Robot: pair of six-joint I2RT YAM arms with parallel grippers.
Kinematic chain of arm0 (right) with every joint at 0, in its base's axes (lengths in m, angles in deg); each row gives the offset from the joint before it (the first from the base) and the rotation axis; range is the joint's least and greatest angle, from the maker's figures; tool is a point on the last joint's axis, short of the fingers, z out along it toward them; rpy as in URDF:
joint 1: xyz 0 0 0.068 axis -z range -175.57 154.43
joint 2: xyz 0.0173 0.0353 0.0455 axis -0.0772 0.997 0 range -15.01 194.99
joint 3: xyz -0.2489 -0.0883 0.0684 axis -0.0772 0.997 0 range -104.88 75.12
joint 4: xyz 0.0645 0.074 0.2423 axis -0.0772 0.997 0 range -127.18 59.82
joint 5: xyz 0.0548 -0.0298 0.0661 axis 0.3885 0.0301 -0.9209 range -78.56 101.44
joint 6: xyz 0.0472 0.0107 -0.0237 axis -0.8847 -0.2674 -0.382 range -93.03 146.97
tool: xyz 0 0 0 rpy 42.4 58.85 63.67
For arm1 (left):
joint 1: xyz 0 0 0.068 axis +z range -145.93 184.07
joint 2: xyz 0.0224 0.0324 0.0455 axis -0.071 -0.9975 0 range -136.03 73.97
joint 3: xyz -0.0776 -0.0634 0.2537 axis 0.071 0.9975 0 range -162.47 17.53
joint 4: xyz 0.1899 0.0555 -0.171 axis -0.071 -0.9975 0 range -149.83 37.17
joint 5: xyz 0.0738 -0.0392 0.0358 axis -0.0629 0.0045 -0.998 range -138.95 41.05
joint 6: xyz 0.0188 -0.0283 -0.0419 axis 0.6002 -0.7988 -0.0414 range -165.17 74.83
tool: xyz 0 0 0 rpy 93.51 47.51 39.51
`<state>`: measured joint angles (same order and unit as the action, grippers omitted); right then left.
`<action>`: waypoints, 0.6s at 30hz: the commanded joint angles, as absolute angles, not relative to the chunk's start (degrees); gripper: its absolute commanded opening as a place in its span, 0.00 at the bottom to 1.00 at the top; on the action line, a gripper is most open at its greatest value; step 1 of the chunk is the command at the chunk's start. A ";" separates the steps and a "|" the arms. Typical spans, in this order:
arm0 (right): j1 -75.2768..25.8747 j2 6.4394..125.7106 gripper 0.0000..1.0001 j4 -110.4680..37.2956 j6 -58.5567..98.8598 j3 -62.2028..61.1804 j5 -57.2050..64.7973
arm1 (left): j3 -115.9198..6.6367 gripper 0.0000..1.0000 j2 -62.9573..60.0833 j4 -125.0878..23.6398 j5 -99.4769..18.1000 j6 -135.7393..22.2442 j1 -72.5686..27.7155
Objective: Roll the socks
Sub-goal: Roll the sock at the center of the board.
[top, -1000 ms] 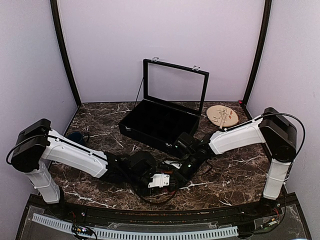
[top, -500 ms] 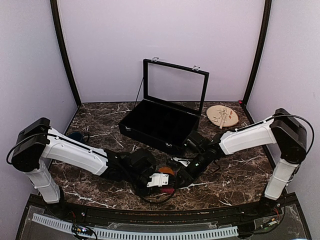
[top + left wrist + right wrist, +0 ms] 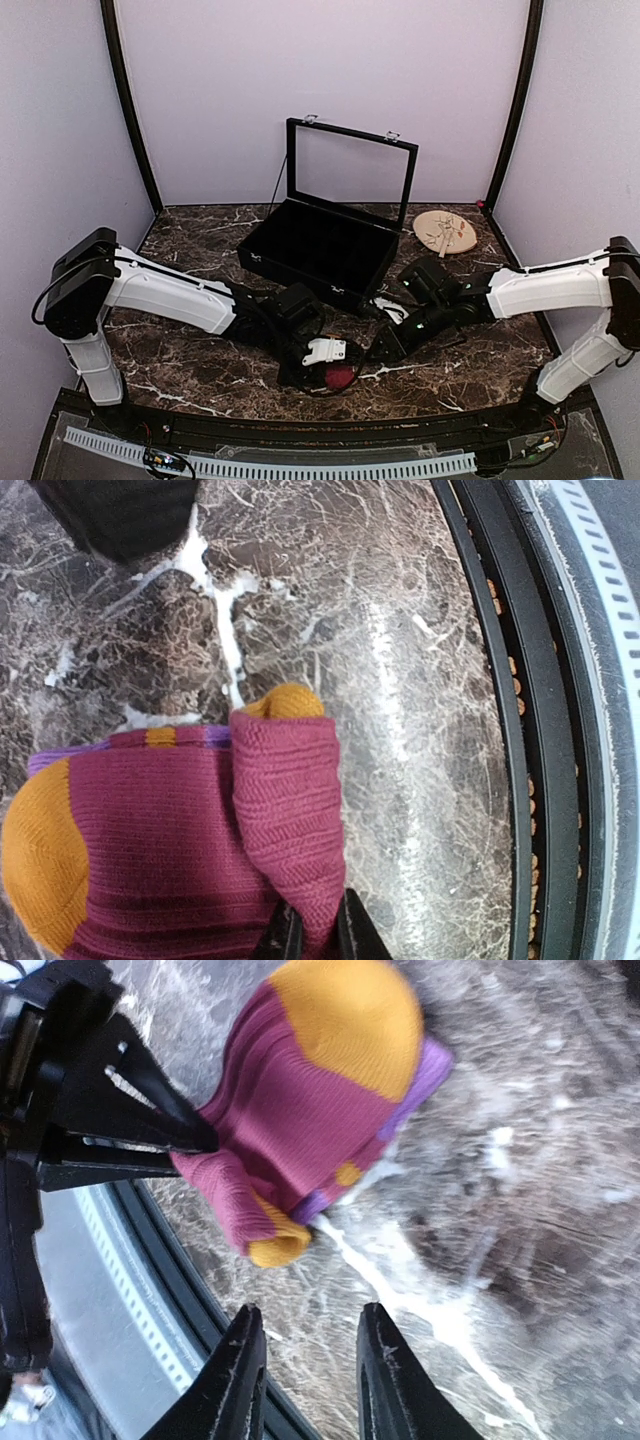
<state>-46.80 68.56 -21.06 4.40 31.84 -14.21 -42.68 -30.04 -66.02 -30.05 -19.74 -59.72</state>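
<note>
Starting at the front of the table (image 3: 200, 375): the striped sock (image 3: 170, 830) is lying flat on the marble, just inside the near rim and pretty much in the middle between the two arms. One end is already flipped over on itself, so there's a thick maroon flap on top of the body with an orange tip poking out past it.

The left claw (image 3: 312, 935) is clamped shut on that flap, pinching the fabric right at its near end. From there the rest of the sock spreads off to one side of the claw, and the fold line runs straight ahead of the fingers.

The right claw (image 3: 305, 1360) has its fingers parted with nothing between them. It's hanging just beside the sock but not touching it. In its own camera the sock sits straight ahead, with its long axis running diagonally from the folded end nearest the claw up to the orange end farther off.

So the left arm is the one actually on the sock. My guess is the right one has to close that small gap onto the folded end, across the sock's length, to get the roll going.

I can't pick out the black sock anywhere. Further back are an open black box (image 3: 320, 245) and a round plate (image 3: 445, 232), both well away.
</note>
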 commanded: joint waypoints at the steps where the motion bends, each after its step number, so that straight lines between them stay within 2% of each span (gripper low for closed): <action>1: -48.70 64.81 0.30 -23.58 3.25 33.85 -4.45 | -44.29 0.12 -30.82 -71.25 -24.54 -21.72 -58.63; 13: -57.88 53.99 0.30 -25.95 3.21 38.37 17.90 | -48.82 0.13 -35.95 -78.02 -13.94 -23.69 -55.29; 18: -64.13 53.52 0.29 -25.16 5.37 37.75 25.14 | -50.42 0.13 -37.78 -79.39 -8.98 -24.63 -52.99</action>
<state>-60.13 53.92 -23.88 3.61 37.82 16.37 -49.28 -36.83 -75.00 -14.47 -23.58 -54.47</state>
